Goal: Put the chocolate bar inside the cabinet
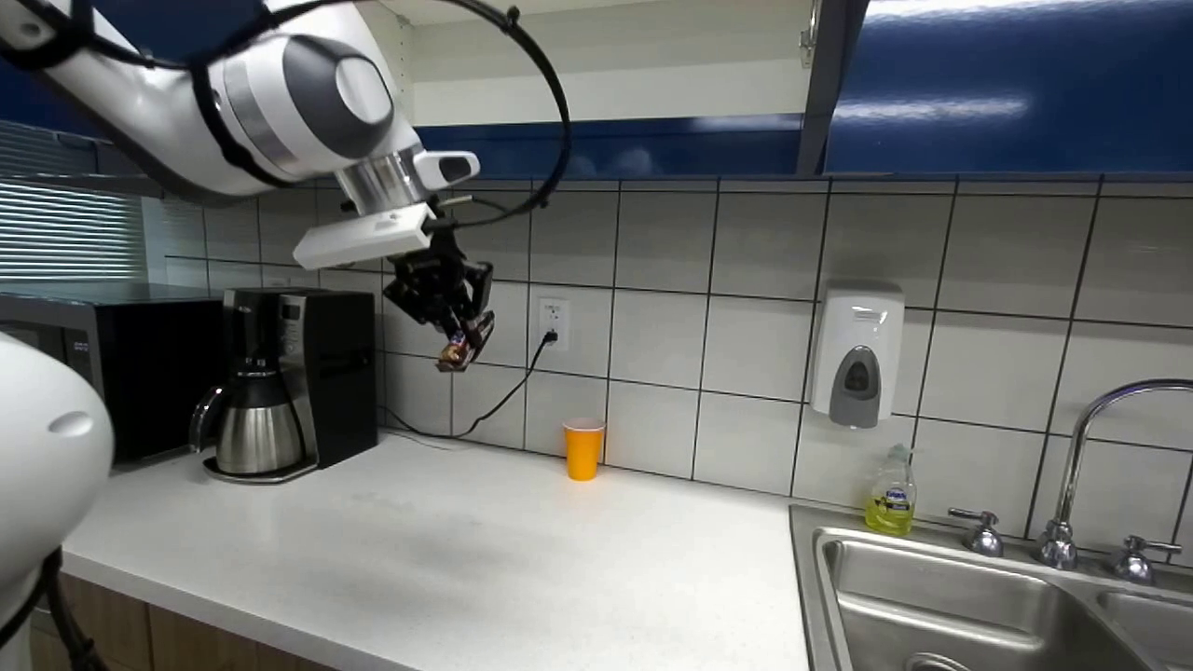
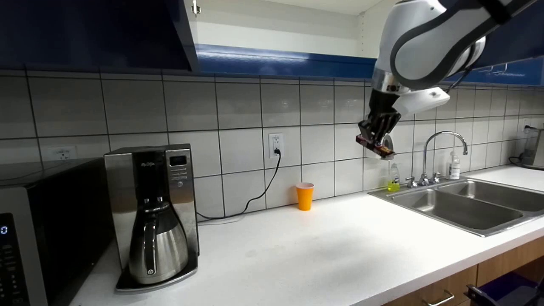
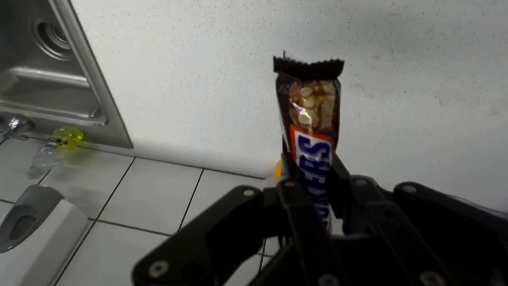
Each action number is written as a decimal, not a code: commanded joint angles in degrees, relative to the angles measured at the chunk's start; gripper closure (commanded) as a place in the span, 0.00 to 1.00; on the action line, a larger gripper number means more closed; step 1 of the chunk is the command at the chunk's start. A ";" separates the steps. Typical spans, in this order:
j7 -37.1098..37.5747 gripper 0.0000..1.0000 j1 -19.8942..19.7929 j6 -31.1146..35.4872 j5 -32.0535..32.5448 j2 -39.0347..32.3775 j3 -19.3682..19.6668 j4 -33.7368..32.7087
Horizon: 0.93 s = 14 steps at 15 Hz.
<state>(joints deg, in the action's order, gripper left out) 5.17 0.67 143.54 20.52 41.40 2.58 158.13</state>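
Observation:
The chocolate bar point(image 3: 311, 103) is a dark brown wrapped bar with a red, white and blue label. My gripper point(image 3: 313, 171) is shut on it, with one finger on each side. The bar's far end sticks out past the fingertips; its near part is partly hidden by the fingers. In both exterior views the bar point(image 1: 454, 352) point(image 2: 369, 145) hangs in my gripper point(image 1: 469, 328) point(image 2: 376, 137), high above the counter and below cabinet level. The overhead cabinet point(image 1: 606, 70) point(image 2: 276, 27) has a white interior that shows through an open section, above a blue lower edge.
An orange cup point(image 1: 584, 452) stands on the counter point(image 1: 559, 559) by the tiled wall. A coffee maker point(image 2: 153, 212) and microwave point(image 2: 46, 225) stand at one end. A soap dispenser point(image 1: 857, 354), dish soap bottle point(image 1: 892, 499) and sink point(image 1: 932, 587) are at the other. A blue cabinet door point(image 1: 1007, 102) borders the opening.

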 commanded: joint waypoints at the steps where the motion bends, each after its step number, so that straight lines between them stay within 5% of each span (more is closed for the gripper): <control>1: -4.33 0.95 -1.85 -9.02 -2.44 11.77 -2.72 -3.11; 6: -7.42 0.95 -1.01 -16.87 -2.68 16.55 -3.64 -14.48; 14: -10.10 0.95 -1.24 -22.34 -1.90 9.04 -4.79 -33.98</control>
<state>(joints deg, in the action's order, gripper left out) -2.79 0.54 124.57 19.19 56.16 -0.91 132.44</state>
